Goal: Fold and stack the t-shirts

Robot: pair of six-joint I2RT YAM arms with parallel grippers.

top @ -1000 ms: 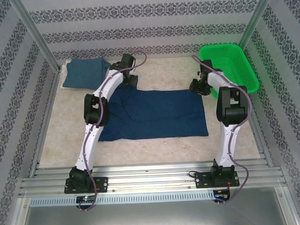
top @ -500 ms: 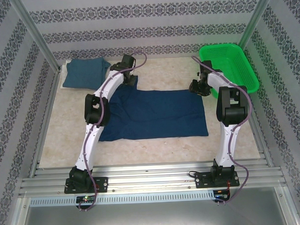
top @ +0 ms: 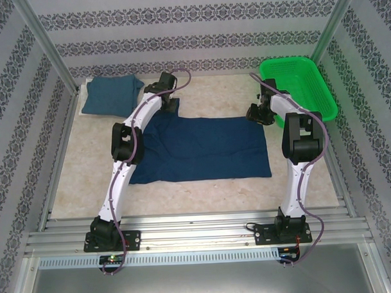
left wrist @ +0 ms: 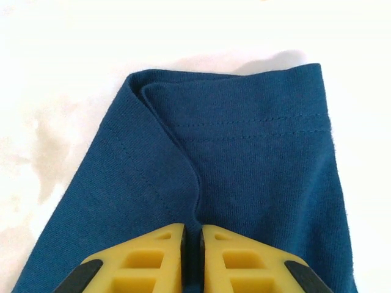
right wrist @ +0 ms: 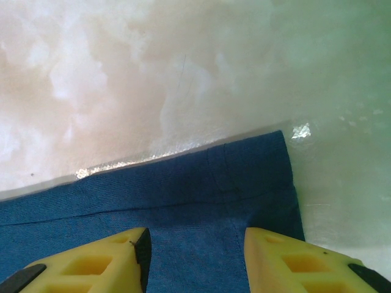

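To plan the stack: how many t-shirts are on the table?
2. The navy t-shirt lies spread in the middle; the teal-blue t-shirt lies folded far left. More may hide beneath.

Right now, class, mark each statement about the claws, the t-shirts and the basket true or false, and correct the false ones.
1. The green basket stands at the far right of the table. True.
2. The teal t-shirt lies in the basket. False: it lies at the table's far left corner.
3. The left claw is shut on a fold of the navy t-shirt. True.
4. The right claw is shut on cloth. False: its jaws stand open above a corner of the navy t-shirt.
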